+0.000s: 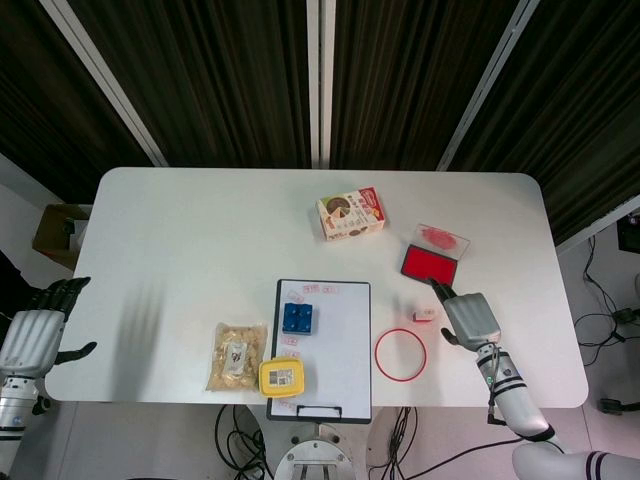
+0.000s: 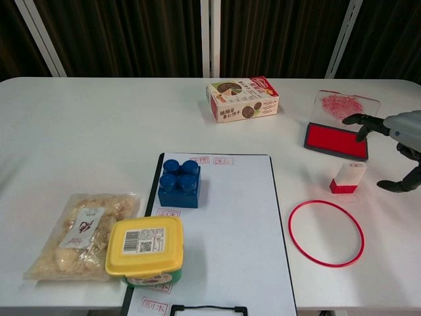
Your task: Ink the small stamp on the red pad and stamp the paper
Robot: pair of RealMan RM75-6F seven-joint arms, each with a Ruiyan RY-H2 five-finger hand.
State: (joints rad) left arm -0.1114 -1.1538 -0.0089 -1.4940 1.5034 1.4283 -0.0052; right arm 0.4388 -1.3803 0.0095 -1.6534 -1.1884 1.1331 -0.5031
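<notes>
Standing upright between the red ink pad (image 2: 336, 141) and the thin red ring (image 2: 326, 232), the small white-and-red stamp (image 2: 346, 178) waits free — your right hand (image 2: 398, 141) hovers beside it, fingers spread, holding nothing.

**Even overhead light, sharp frames**

Both views were bright and evenly lit from above; the white table (image 1: 200, 220) read almost blown out, with a faint streaked shadow near its left end in the head view; the dark curtain (image 1: 220, 70) behind stayed deep but kept its folds visible. Shadows under the blue block (image 2: 179, 184) and yellow tub (image 2: 145, 249) were short and soft. The clear ink pad lid (image 2: 345, 107) caught mild glare. Focus held sharp throughout; the table edges bowed slightly in the head view.
</notes>
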